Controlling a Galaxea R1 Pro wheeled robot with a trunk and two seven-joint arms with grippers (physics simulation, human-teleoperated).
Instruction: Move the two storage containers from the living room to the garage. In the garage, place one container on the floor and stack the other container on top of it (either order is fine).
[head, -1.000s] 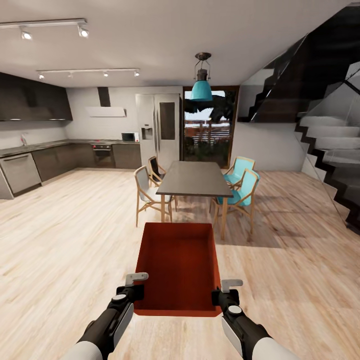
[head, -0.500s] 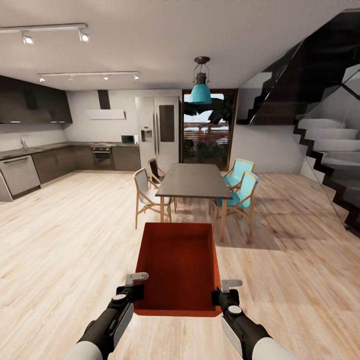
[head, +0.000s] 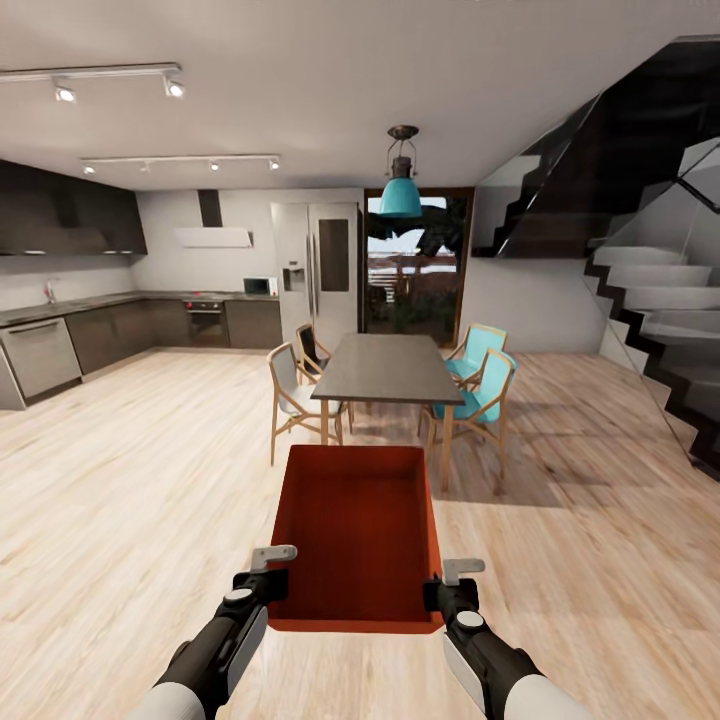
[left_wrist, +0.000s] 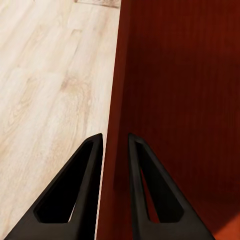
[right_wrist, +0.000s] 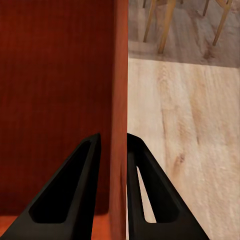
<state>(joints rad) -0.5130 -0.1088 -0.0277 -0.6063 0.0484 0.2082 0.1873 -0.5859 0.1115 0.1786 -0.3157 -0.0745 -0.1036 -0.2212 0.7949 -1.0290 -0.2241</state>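
- Directly ahead of you stands a dark rectangular dining table (head: 385, 365) with wooden chairs (head: 292, 392) on light plank flooring (head: 120, 480).
- Your left gripper (left_wrist: 115, 150) and right gripper (right_wrist: 114, 147) each clamp a side wall of the orange-red ribbed plastic bin (head: 355, 530), carried open-topped between them.

Orange-red open-topped storage container (head: 357, 535) held level at lower centre of head view; empty; wood floor (head: 120, 480) beneath.
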